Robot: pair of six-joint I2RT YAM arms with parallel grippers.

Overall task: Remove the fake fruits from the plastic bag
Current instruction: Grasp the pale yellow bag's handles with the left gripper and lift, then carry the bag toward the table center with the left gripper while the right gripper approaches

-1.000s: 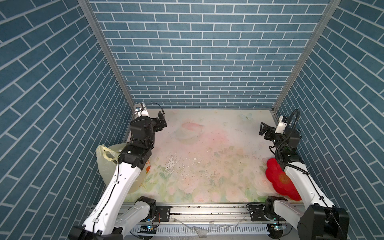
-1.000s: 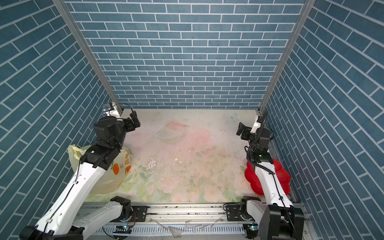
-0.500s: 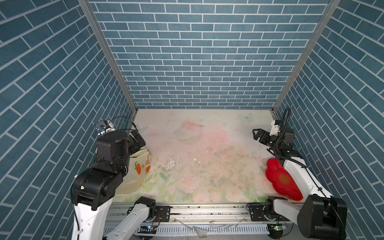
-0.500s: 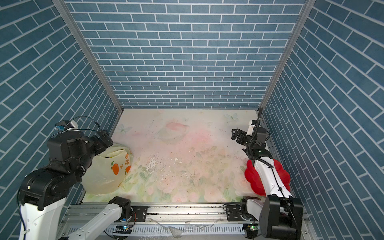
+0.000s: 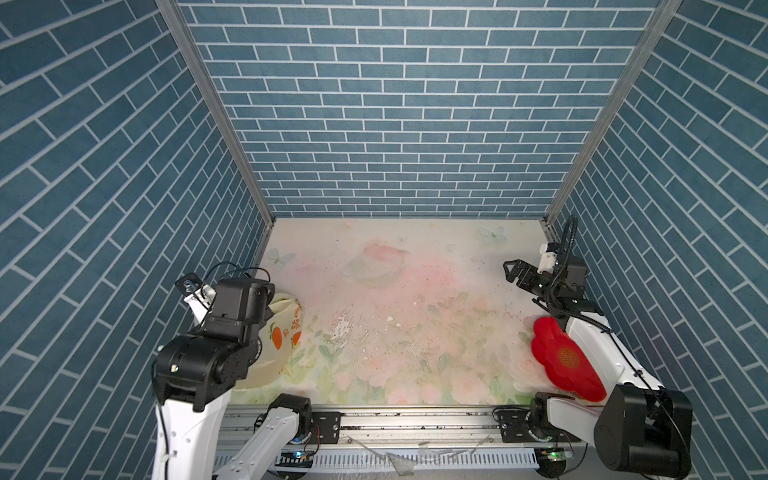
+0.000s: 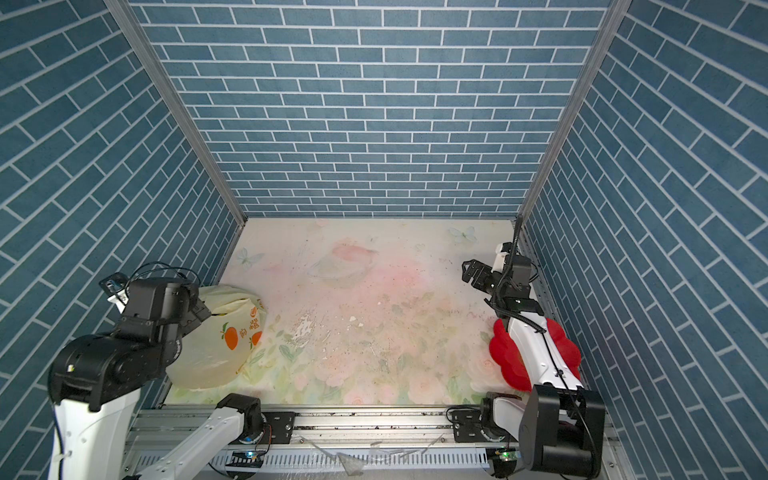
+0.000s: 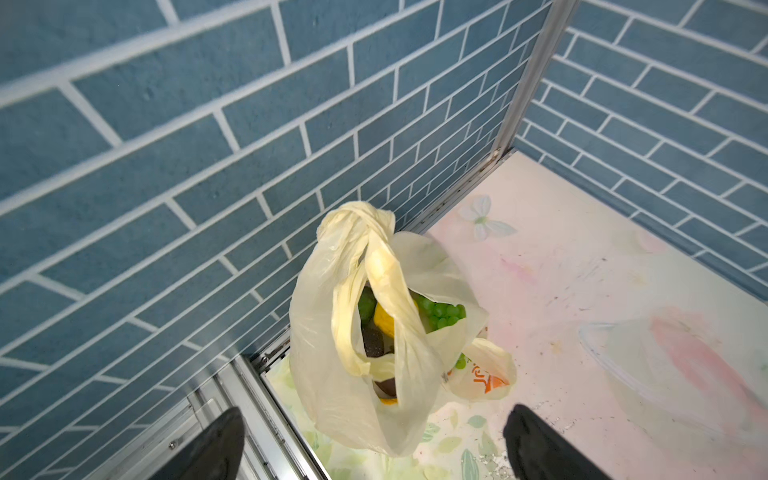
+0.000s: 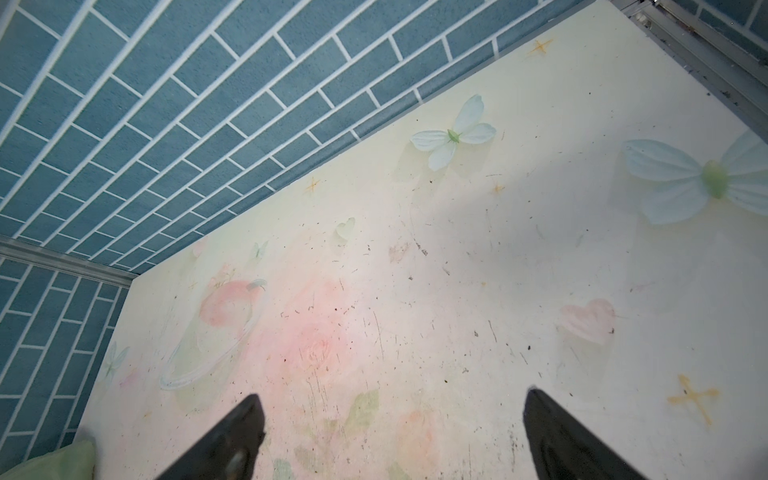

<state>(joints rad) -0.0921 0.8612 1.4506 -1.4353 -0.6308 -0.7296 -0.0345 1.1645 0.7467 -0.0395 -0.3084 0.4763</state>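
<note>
Status: plastic bag (image 6: 208, 361) sits in the near-left corner against the left wall. Left gripper (image 7: 374, 444) hovers right over it, jaws spread wide; contact I can't tell. Fake fruits (image 7: 442, 313) are inside: I make out green grapes plus yellow and dark bits through the mouth, the rest hidden by film and handles. Left arm blocks much of the bag in both top views. Right gripper (image 8: 395, 436) is spread too, far right, well apart.

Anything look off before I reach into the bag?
The plastic bag sits by the left wall, its handles hanging across the mouth, leaving only narrow gaps over the green grapes. The table has flaked print near its middle.
</note>
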